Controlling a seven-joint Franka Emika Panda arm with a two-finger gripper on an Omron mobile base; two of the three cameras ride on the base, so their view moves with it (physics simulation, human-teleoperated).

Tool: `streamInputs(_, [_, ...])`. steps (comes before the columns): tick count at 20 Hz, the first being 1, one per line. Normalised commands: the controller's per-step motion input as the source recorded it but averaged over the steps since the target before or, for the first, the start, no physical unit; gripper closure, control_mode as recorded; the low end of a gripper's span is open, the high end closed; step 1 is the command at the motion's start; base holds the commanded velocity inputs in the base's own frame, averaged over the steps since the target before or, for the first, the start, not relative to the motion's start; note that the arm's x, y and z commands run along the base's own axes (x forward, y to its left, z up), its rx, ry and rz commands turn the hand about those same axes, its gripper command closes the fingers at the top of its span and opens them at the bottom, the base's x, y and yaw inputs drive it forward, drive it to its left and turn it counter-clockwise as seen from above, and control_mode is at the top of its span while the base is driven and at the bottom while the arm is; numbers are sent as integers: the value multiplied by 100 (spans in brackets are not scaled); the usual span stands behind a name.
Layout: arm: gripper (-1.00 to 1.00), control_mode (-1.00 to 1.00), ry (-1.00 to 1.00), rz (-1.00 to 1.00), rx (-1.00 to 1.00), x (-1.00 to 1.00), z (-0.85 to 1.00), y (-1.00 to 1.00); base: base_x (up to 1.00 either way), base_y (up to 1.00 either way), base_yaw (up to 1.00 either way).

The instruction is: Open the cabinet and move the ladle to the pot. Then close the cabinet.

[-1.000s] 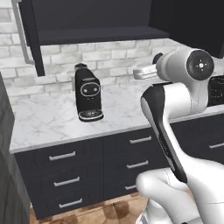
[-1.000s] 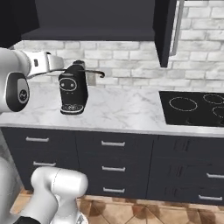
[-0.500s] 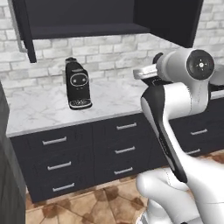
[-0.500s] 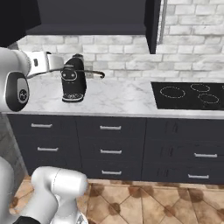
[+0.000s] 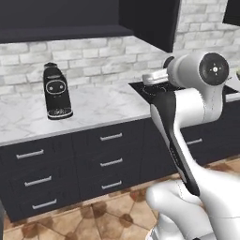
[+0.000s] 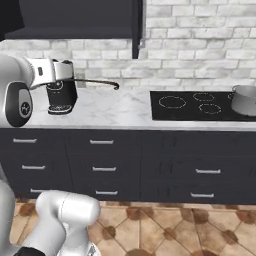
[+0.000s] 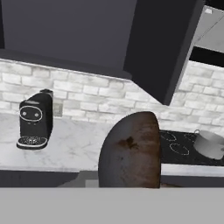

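Note:
My gripper [image 6: 73, 78] is shut on the ladle [image 6: 98, 82], which it holds level above the counter with the dark handle pointing right toward the stove. In the hand view the ladle's brown bowl [image 7: 130, 152] looms close and hides the fingertips. The silver-grey pot [image 6: 244, 100] stands on the far right burner, well to the right of the ladle; it also appears as the pot [image 7: 210, 145] at the right of the hand view. The black wall cabinet [image 5: 61, 16] is open, its door [image 5: 151, 22] swung out toward me, also seen as the door [image 6: 137, 27] and the door [image 7: 165, 50].
A tall black coffee machine [image 5: 57, 92] stands on the marble counter [image 5: 103, 110] just behind my hand. The black cooktop [image 6: 192, 106] lies to the right. Black base drawers [image 6: 105, 169] run under the counter. The open door hangs over the counter's middle.
The base has driven to the right, so the whole scene has slid left and the cooktop and pot have come into view. The ladle stays in my shut gripper.

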Motion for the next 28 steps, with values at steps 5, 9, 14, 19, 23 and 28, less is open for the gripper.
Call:
streamInputs(5, [100,100,0,0,0,0,0,0,-4,-78,-3])
streamInputs(9, [100,100,0,0,0,0,0,0,-7,-81,0])
streamInputs(14, [100,100,0,0,0,0,0,0,-1,-82,0])
streamInputs(19, [100,100,0,0,0,0,0,0,7,-82,0])
streamInputs(23, [100,100,0,0,0,0,0,0,32,-78,0])
streamInputs(28, [100,100,0,0,0,0,0,0,77,-59,0])
